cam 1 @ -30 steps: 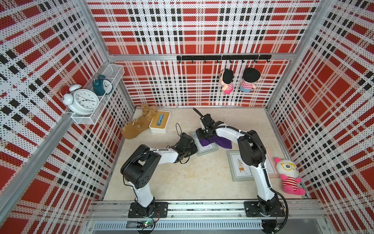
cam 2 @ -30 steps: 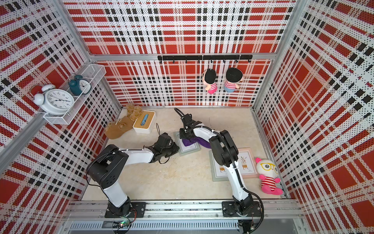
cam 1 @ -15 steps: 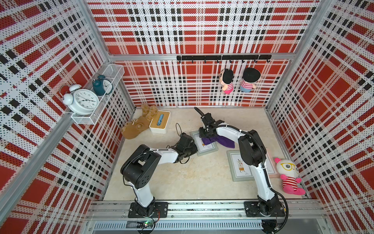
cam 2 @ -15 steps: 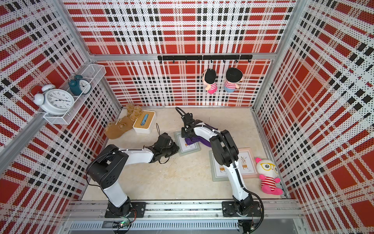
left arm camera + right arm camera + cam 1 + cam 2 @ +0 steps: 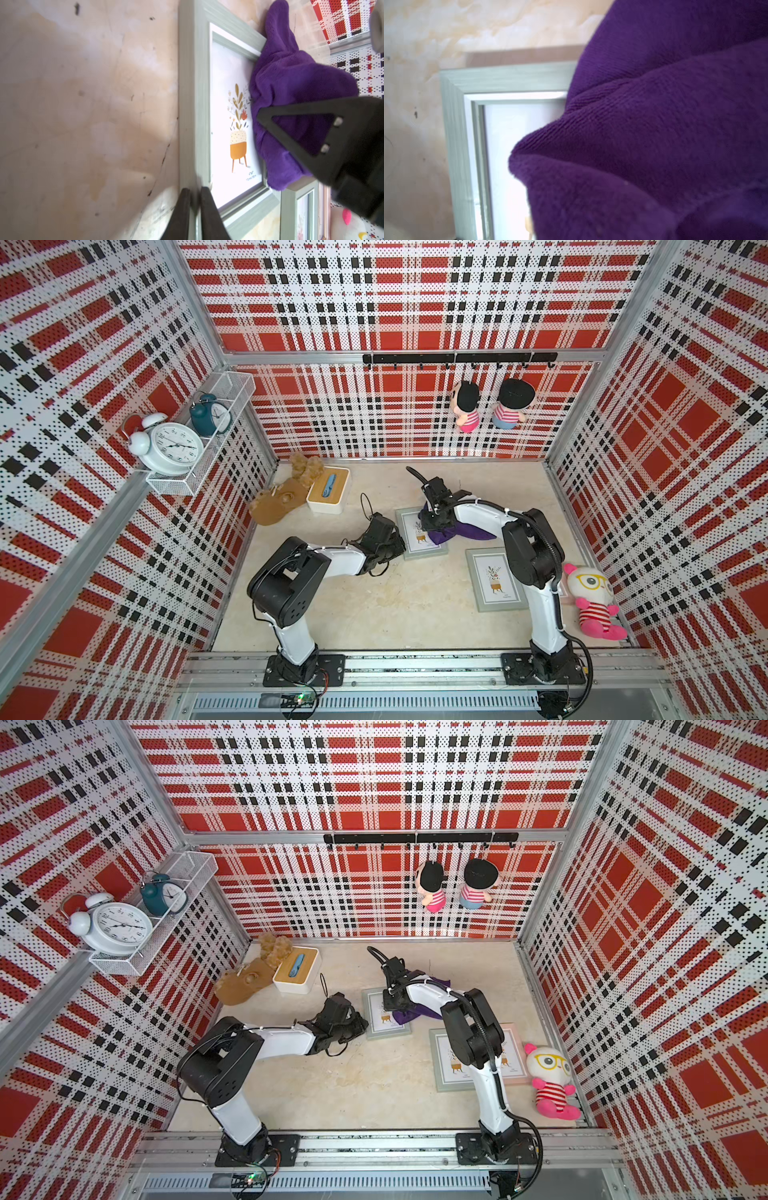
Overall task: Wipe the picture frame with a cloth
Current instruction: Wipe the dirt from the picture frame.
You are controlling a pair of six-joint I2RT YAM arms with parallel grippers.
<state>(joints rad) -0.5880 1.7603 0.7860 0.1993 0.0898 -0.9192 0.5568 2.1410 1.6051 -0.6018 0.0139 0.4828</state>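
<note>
The left arm (image 5: pixel 338 562) reaches low and forward toward the picture frame (image 5: pixel 428 551). The left gripper (image 5: pixel 398 546) pinches the frame's border at the corner nearest that arm's base, with its jaws almost together. The right arm (image 5: pixel 484 515) arches in from the frame's far side with its elbow raised and its wrist tipped down. The right gripper (image 5: pixel 433 526) is over the frame's back right part, clamped tight on the cloth (image 5: pixel 469 534).

The left arm (image 5: pixel 340 562) and right arm (image 5: pixel 478 512) look alike — glossy white link shells between bulky black joint housings. Black cables (image 5: pixel 588 664) loop off wrists and base, pinned by white ties. A ribbed black hose (image 5: pixel 550 549) hugs the right arm. Black base plates (image 5: pixel 305 668) carry bolts. A black, open-triangle finger (image 5: pixel 357 128) bears two silver screws (image 5: pixel 337 121).
</note>
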